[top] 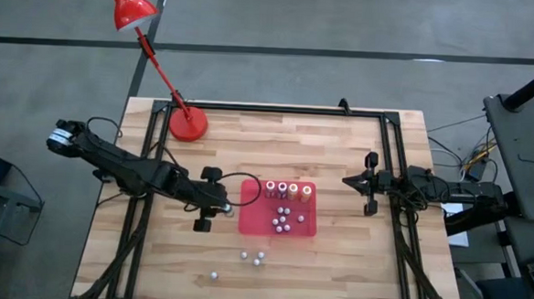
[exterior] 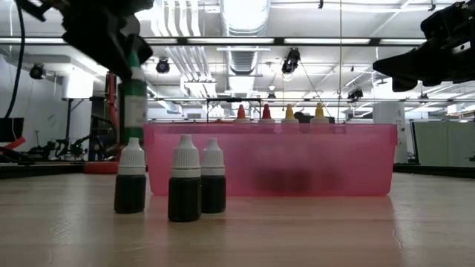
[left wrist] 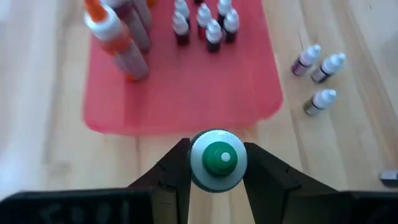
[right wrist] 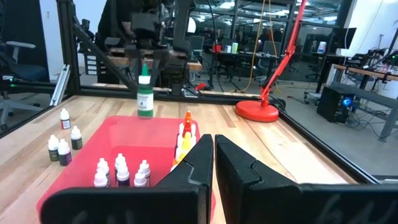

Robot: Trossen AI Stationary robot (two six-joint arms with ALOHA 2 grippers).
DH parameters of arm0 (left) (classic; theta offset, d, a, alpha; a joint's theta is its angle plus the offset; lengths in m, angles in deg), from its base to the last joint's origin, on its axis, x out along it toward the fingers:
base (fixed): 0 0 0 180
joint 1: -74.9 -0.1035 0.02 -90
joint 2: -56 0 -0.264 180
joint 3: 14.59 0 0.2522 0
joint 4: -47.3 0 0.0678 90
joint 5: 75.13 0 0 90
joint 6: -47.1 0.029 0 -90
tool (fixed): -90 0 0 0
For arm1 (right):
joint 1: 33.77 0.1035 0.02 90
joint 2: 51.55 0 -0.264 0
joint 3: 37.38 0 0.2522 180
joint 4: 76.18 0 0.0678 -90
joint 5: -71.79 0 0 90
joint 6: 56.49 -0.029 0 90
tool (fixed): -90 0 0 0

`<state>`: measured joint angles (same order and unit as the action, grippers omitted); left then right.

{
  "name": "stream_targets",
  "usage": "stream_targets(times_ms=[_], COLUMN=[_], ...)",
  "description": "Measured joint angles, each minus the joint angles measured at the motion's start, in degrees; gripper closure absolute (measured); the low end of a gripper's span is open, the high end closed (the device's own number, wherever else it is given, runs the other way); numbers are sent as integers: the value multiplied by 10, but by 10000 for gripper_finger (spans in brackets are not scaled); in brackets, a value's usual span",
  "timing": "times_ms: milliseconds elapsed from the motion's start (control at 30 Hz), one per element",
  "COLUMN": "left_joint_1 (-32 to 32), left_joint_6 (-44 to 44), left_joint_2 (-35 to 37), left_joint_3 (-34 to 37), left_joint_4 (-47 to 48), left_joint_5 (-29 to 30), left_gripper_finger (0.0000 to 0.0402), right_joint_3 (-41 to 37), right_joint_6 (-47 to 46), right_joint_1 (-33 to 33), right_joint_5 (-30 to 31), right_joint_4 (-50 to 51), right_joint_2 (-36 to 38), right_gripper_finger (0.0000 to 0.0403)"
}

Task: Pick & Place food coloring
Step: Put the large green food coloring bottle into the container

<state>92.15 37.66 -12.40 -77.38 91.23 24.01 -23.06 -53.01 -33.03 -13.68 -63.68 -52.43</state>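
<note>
I have the left gripper [left wrist: 216,177] clamped on the green food coloring bottle [left wrist: 217,159], lifted off the surface [top: 334,272] just at 9 o'clock of the red tray [top: 245,223]. Four tall bottles [top: 289,190] stand along the tray's 12 o'clock wall, small bottles [top: 283,219] mid-tray. Right gripper [right wrist: 214,158] pressed together, idle at 3 o'clock, well apart. Red lamp [top: 187,123] at 11 o'clock.

Bright, even light (wrist foreground perhaps blurred)
</note>
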Motion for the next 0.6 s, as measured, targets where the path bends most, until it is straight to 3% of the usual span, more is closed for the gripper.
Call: stream_targets(times_ms=[233, 600], left_joint_1=[-18, -72], left_joint_6=[20, 44], left_joint_2=[-1, -2], left_joint_3=[-44, -52], left_joint_4=[35, 29], left_joint_5=[15, 15], left_gripper_finger=[307, 306], right_joint_3=[0, 0], right_joint_6=[0, 0], right_joint_1=[0, 0], right_joint_5=[0, 0], right_joint_4=[0, 0], right_joint_2=[0, 0], right_gripper_finger=[394, 394])
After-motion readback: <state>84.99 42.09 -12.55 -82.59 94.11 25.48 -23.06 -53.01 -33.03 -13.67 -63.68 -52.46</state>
